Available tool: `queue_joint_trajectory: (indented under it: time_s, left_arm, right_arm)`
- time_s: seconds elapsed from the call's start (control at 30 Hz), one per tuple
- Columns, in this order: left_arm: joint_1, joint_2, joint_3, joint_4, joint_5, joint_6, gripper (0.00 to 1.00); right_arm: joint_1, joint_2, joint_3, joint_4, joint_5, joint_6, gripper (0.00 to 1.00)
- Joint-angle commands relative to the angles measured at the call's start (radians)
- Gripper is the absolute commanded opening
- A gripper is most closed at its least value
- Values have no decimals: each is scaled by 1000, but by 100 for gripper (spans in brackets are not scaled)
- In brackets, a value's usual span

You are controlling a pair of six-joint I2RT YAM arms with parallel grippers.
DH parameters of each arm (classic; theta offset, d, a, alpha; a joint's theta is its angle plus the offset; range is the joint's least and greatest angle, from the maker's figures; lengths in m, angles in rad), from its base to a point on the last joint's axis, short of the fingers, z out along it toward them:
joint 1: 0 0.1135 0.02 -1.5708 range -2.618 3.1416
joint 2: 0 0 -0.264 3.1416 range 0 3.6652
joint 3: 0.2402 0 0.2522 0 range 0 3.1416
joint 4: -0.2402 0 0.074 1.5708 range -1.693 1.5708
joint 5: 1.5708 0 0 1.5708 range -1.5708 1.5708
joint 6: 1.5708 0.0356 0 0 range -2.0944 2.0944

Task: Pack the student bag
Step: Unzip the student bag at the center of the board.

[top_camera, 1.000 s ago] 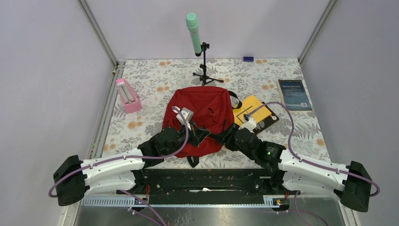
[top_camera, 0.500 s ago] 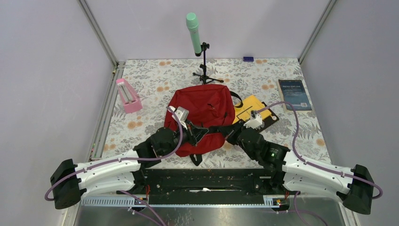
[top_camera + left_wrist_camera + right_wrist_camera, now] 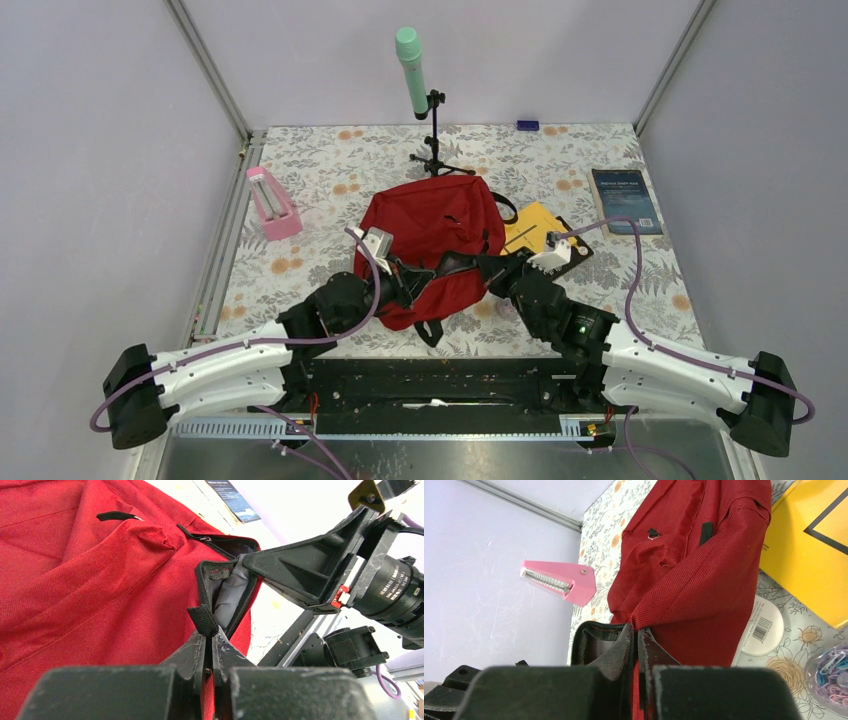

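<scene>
The student bag (image 3: pixel 430 232), a large red backpack, lies mid-table with its zipped mouth toward the arms. My left gripper (image 3: pixel 413 284) is shut on the bag's rim at the left of the mouth; in the left wrist view its tips (image 3: pixel 210 634) pinch a black webbing tab (image 3: pixel 202 620). My right gripper (image 3: pixel 487 274) is shut on the rim's right side, its tips (image 3: pixel 636 630) clamped on a fold of red fabric. Between them the mouth gapes, showing grey lining (image 3: pixel 230 592).
A yellow book (image 3: pixel 535 228) lies right of the bag, a dark blue book (image 3: pixel 625 200) farther right. A pink object (image 3: pixel 272 203) sits at the left, a stand with a green cylinder (image 3: pixel 412 72) behind. A white disc (image 3: pixel 764 627) and paper clips (image 3: pixel 831 672) lie near my right gripper.
My right gripper has shut on the bag's rim. My right arm has reached farther forward, lifting the rim, and the bag's mouth has spread wider between my grippers.
</scene>
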Motion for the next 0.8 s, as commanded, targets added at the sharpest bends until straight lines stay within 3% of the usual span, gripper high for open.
queue_joint_trajectory:
  time_s: [0.0, 0.77]
  left_arm:
    - [2, -29, -14, -5, -55, 5, 0]
    - [5, -206, -68, -231, -145, -3, 0]
  right_arm:
    - [-17, -33, 18, 48, 159, -26, 0]
    - [-60, -75, -51, -41, 300, -68, 0]
